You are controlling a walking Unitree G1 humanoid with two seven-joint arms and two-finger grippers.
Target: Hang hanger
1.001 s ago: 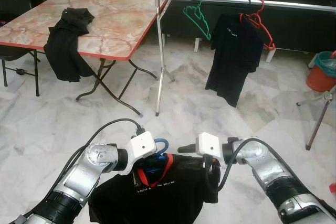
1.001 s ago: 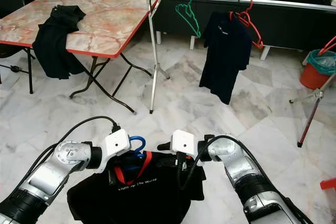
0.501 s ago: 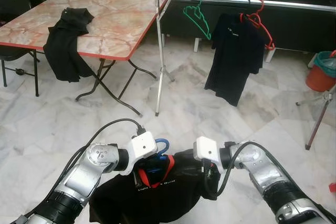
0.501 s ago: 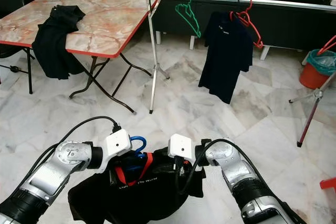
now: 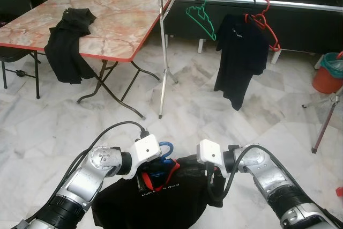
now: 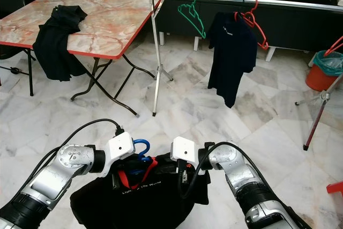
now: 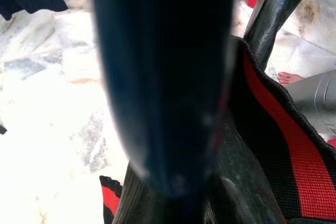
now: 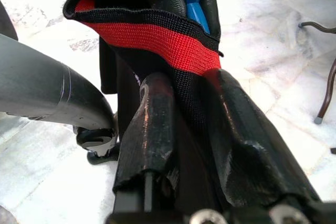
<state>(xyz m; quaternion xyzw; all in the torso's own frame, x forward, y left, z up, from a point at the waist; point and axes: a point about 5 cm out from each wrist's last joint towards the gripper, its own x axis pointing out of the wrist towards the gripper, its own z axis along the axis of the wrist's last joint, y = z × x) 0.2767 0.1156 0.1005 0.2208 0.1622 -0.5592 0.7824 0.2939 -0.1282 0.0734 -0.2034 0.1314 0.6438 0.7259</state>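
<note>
We hold black shirt [image 5: 161, 197] low at 6 o'clock, blue hanger [image 5: 163, 151] inside collar. Left gripper [image 5: 146, 178] fingers closed on hanger inside red-trimmed collar [image 8: 157, 38]. Right gripper [image 5: 211, 178] fingers open around collar fabric. Rail [image 5: 241, 1] at 12 o'clock carries green hanger [image 5: 201, 17], red hanger [image 5: 265, 22], second black shirt [image 5: 238, 57]. Table [image 5: 107, 20] at 10 o'clock, dark garment [image 5: 67, 44] draped over edge.

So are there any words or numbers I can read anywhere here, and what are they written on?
"Light ... World": white print on the black shirt with the blue hanger in its collar; the middle is hidden in a fold.
Small white print on the chest of the black shirt hanging on the rail: too small to read.
No other text can be made out.
</note>
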